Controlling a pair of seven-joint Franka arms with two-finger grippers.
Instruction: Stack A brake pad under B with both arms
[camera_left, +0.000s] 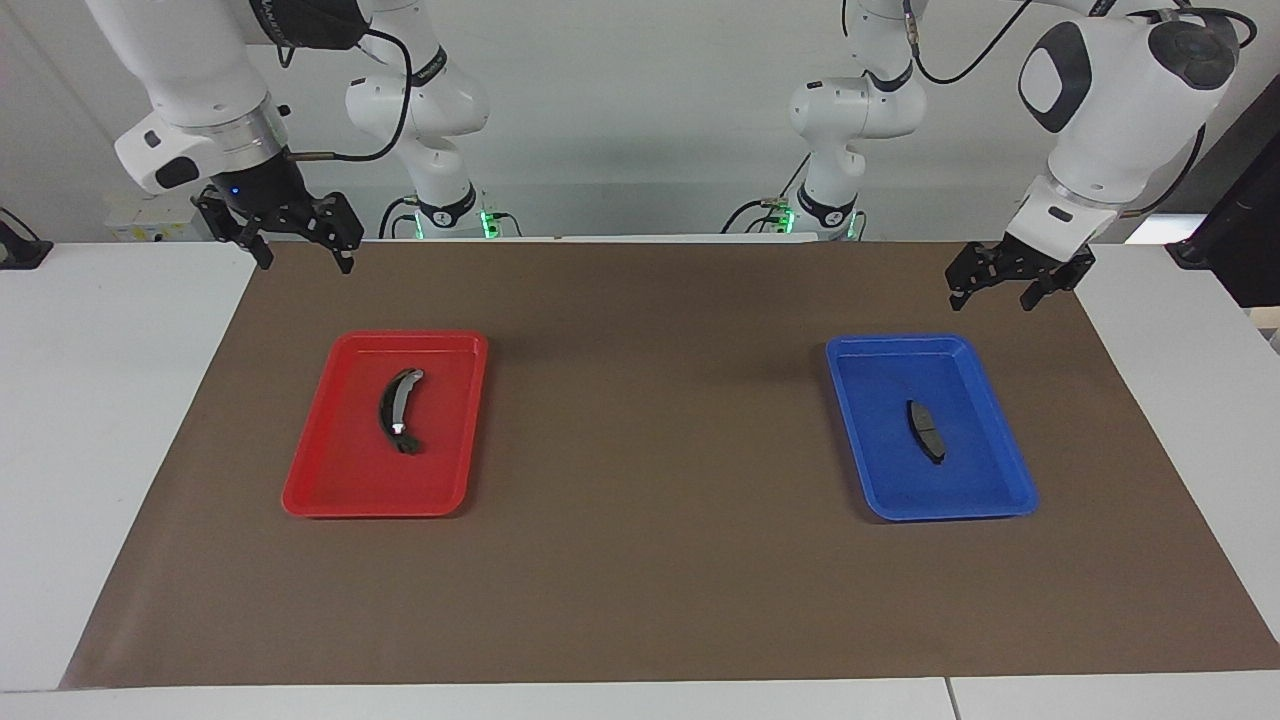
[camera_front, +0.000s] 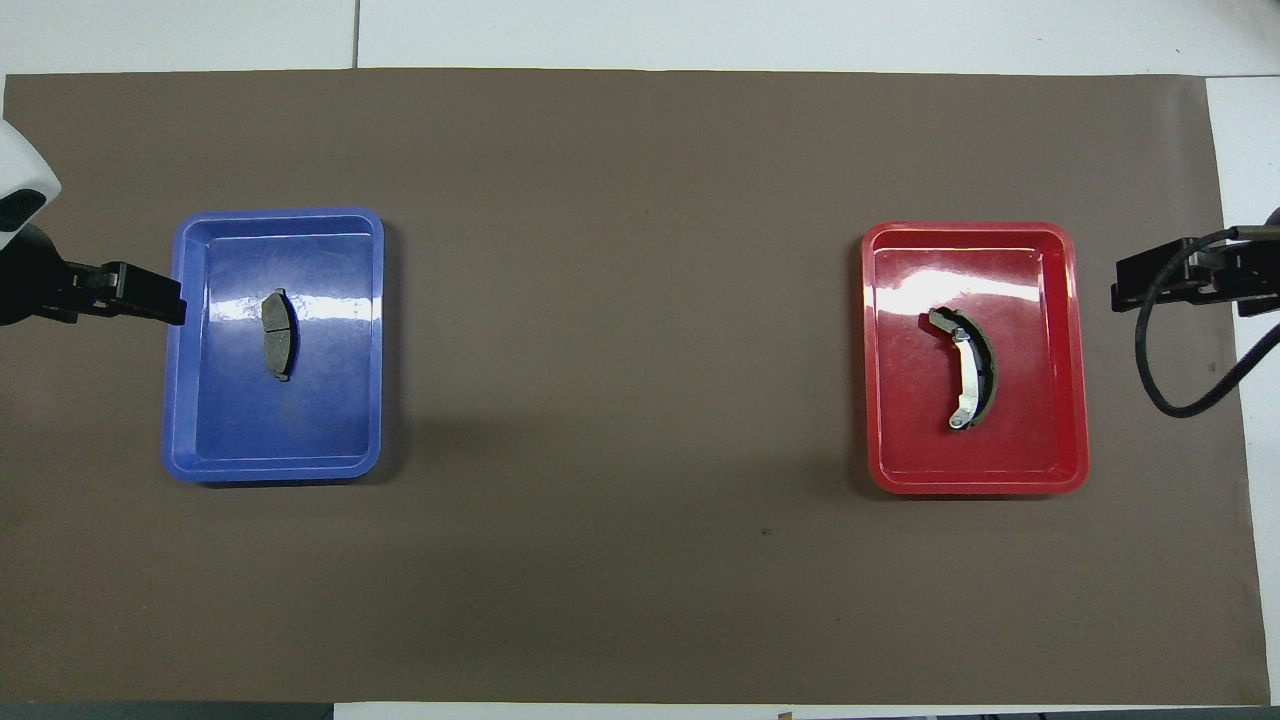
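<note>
step: reach for pads | left gripper (camera_left: 986, 287) released, above mat near blue tray (camera_left: 1010, 497) | right gripper (camera_left: 296, 245) released, near red tray (camera_left: 310, 497) | tip: take pad A (camera_left: 925, 431) across its short width, pad B (camera_left: 398, 410) mid-curve

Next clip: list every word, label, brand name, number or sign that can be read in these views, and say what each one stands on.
None can be read.
Right arm: white lettering on its black upper joint, cut off and too small to read.
A brake pad, B, blue tray, red tray, brown mat: no text or marks that read as characters.
</note>
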